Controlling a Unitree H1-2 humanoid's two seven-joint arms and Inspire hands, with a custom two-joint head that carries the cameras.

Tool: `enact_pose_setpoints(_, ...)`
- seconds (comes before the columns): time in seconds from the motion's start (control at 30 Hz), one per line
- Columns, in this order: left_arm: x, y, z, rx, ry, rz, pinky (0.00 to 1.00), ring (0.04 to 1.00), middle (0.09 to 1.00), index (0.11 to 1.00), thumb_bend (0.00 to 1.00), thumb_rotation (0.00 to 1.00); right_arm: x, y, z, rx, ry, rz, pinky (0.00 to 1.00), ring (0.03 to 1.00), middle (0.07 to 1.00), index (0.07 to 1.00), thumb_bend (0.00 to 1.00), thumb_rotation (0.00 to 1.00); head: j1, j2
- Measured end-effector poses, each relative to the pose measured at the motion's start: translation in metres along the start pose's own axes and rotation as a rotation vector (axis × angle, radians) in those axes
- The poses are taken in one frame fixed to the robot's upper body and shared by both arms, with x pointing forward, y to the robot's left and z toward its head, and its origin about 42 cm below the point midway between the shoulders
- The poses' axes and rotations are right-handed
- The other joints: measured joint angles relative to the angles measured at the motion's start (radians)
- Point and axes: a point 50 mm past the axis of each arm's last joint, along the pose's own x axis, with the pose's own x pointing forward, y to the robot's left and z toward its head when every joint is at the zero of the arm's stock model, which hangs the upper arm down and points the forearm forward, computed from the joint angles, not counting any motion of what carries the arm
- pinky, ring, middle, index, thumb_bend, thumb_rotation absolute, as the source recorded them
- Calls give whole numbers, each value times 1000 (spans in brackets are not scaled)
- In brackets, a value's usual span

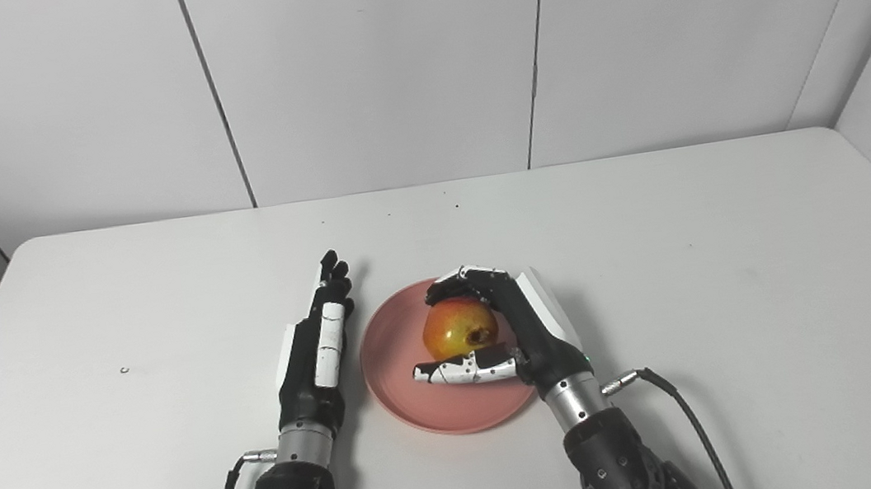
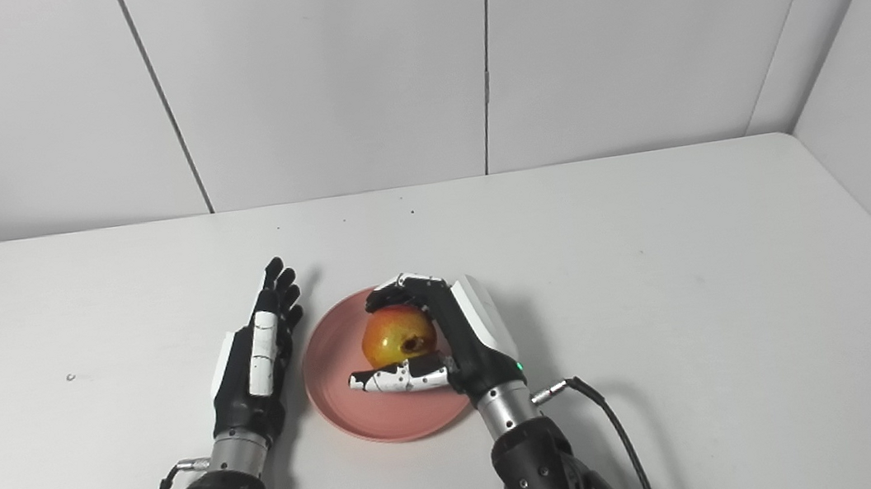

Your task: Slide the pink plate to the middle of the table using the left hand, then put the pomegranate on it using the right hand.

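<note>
A pink plate lies on the white table near its middle, toward the front. A yellow-red pomegranate sits over the plate's right half, and my right hand is shut on it, fingers curled over its far side and thumb across its near side. I cannot tell whether the fruit rests on the plate. My left hand is turned on its edge just left of the plate's rim, open, fingers straight and pointing away, holding nothing.
The white table runs wide to both sides, with grey wall panels close behind its far edge. A black cable trails from my right wrist. A small dark speck lies at the left.
</note>
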Motion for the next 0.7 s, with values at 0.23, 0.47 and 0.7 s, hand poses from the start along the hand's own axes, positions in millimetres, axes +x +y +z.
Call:
enact_pose_setpoints(0.23, -1, 1, 0, 8, -3, -5, 1000, 1000, 1000, 1000, 734, 1000, -1, 3, -6, -35, -14, 16, 356, 403, 470, 544, 510, 0, -2, 0)
enact_pose_setpoints(0.47, -1, 0, -1, 11, -2, -12, 1000, 1000, 1000, 1000, 731, 1000, 2, 4, -9, -67, -28, 13, 380, 410, 481, 553, 510, 0, -3, 0)
enact_pose_setpoints(0.7, -1, 0, -1, 14, -2, -15, 1000, 1000, 1000, 1000, 715, 1000, 0, 6, -11, -103, -61, -6, 554, 626, 597, 501, 516, 76, -3, 0)
